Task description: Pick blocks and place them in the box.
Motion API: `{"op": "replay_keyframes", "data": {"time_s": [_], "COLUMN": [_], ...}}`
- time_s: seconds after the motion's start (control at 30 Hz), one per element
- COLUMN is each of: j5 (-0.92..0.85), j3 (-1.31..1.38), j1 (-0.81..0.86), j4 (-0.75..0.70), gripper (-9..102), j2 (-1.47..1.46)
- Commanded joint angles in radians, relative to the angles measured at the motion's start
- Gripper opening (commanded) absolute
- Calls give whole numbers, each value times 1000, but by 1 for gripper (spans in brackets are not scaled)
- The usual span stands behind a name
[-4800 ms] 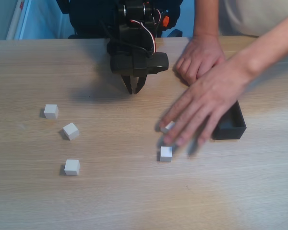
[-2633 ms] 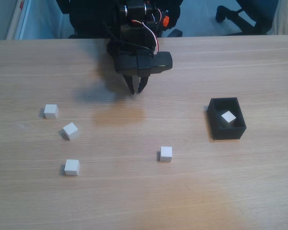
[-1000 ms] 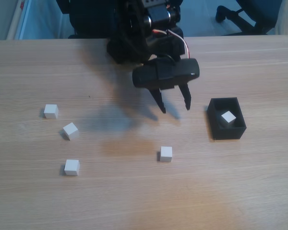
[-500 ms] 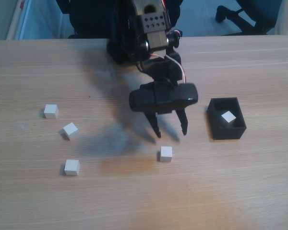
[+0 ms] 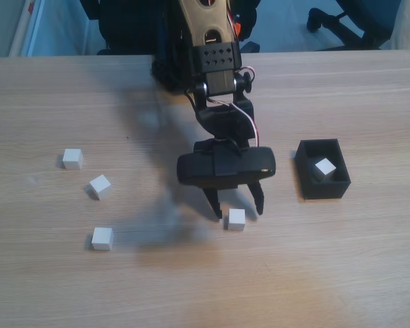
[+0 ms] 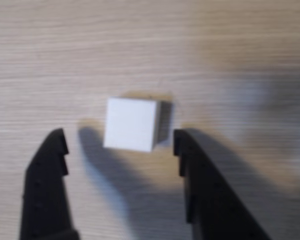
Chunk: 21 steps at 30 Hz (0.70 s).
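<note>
1. Blocks, small plain white cubes, lie on the light wooden table [image 5: 342, 273] in the fixed view; five of them can be counted.
2. One white cube [image 5: 236, 219] lies near the middle of the table, and the black two-finger gripper [image 5: 239, 209] hangs directly over it with its jaws spread wide.
3. In this view one fingertip [image 5: 217, 212] stands just to the left of that cube and the other just to its upper right; neither seems to touch it.
4. In the wrist view the same cube [image 6: 130, 124] rests on the wood just ahead of the gripper [image 6: 119, 142], and a clear gap shows between the cube and each black finger [image 6: 45, 185].
5. Three more cubes lie well apart on the left part of the table in the fixed view: one at the far left [image 5: 72, 158], one slightly tilted [image 5: 100, 186] below and to the right of it, and one nearer to the front edge [image 5: 102, 238].
6. The small black rectangular box with low walls [image 5: 306, 171] stands at the right of the gripper, apart from it.
7. The fifth white cube [image 5: 324, 167] lies inside this box.
</note>
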<state>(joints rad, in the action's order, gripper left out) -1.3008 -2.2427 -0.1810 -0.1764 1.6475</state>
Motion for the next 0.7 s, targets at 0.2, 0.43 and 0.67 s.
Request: {"op": "replay_keyframes", "data": {"time_s": [0.2, 0.43, 0.67], "j5": [-5, 11, 43], "j3": [107, 114, 100], "j1": [21, 21, -9], "j4": [54, 80, 17], "gripper": [14, 0, 0], "j2": [-67, -81, 5]}}
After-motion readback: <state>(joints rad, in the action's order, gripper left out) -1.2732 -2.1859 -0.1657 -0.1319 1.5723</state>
